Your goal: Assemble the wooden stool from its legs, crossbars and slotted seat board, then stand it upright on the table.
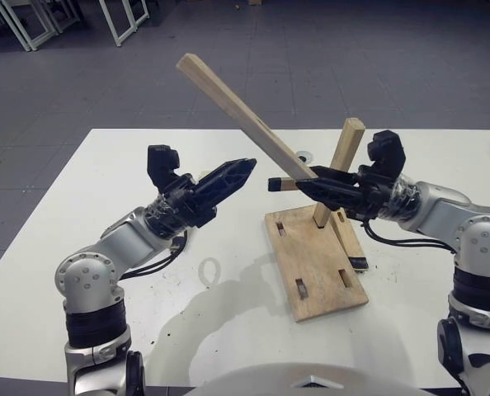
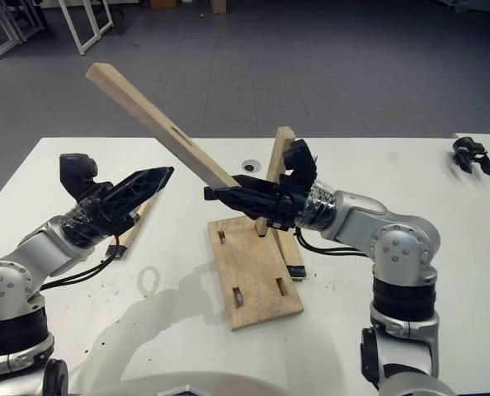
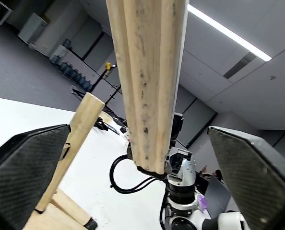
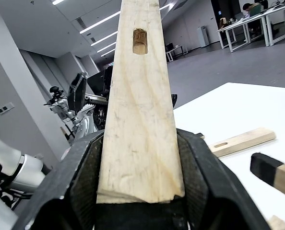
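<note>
My right gripper (image 1: pixel 276 183) is shut on the lower end of a long wooden leg (image 1: pixel 241 111), which slants up and away to the left above the table. In the right wrist view this leg (image 4: pixel 140 110) sits clamped between both pads. The slotted seat board (image 1: pixel 319 276) lies flat on the table. A second leg (image 1: pixel 342 157) stands tilted in it, and a black-tipped piece (image 1: pixel 350 241) lies along its right side. My left gripper (image 1: pixel 247 167) hovers open just left of the held leg's lower part, holding nothing. A slotted crossbar (image 2: pixel 136 221) lies behind the left arm.
A round cable hole (image 1: pixel 303 155) sits in the white table (image 1: pixel 105 173) behind the board. A small black object (image 2: pixel 469 154) lies at the table's far right. Grey floor and white metal frames (image 1: pixel 30 25) lie beyond the far edge.
</note>
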Robot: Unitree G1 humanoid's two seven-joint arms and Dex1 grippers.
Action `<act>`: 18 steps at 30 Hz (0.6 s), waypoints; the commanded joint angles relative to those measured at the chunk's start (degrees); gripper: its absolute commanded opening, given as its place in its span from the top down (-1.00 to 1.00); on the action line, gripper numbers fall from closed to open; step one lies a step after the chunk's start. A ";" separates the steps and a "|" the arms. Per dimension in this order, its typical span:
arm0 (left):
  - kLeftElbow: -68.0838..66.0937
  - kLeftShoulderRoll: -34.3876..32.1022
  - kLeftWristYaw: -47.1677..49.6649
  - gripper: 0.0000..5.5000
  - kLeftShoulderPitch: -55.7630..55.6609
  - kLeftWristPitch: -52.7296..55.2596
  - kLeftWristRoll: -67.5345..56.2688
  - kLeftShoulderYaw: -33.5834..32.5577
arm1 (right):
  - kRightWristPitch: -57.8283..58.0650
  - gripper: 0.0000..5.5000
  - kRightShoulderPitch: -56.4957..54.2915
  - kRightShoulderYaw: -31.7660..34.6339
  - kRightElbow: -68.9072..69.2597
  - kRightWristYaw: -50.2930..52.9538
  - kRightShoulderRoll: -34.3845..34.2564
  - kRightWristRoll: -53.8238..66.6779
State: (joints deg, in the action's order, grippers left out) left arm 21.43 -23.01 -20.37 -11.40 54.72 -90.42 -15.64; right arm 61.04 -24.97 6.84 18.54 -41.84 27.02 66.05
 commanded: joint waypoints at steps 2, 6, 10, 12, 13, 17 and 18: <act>-0.51 -2.04 -0.14 -0.92 -3.36 0.27 -3.50 1.66 | 0.82 0.25 0.48 -2.60 0.63 -3.13 1.14 0.53; -0.62 -4.16 -2.86 -0.87 -3.78 0.52 -2.11 2.56 | 0.95 0.25 0.82 -3.87 0.74 -4.77 2.11 -0.02; -0.66 -5.77 -5.27 -0.64 -3.32 0.45 0.68 3.75 | 0.96 0.25 0.82 -4.51 1.00 -4.76 2.15 -0.10; -0.54 -6.12 -6.45 -0.54 -3.00 0.16 1.87 4.00 | 1.04 0.25 0.84 -4.83 1.16 -4.81 2.33 -0.23; -0.59 -6.19 -6.97 -0.47 -3.00 -0.06 2.22 4.07 | 1.04 0.25 0.84 -4.94 1.20 -4.80 2.41 -0.28; -0.44 -6.60 -9.32 -0.23 -2.33 -0.20 3.03 3.95 | 0.91 0.25 0.91 -5.31 1.24 -4.80 2.60 -0.54; -0.44 -6.83 -9.88 -0.16 -2.02 -0.12 3.06 3.84 | 0.85 0.25 0.90 -5.38 1.19 -4.84 2.68 -0.60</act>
State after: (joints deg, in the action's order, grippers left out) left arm 20.86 -28.69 -28.98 -14.05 54.56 -88.30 -11.66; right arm 61.57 -23.83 1.56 19.09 -46.79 29.11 65.50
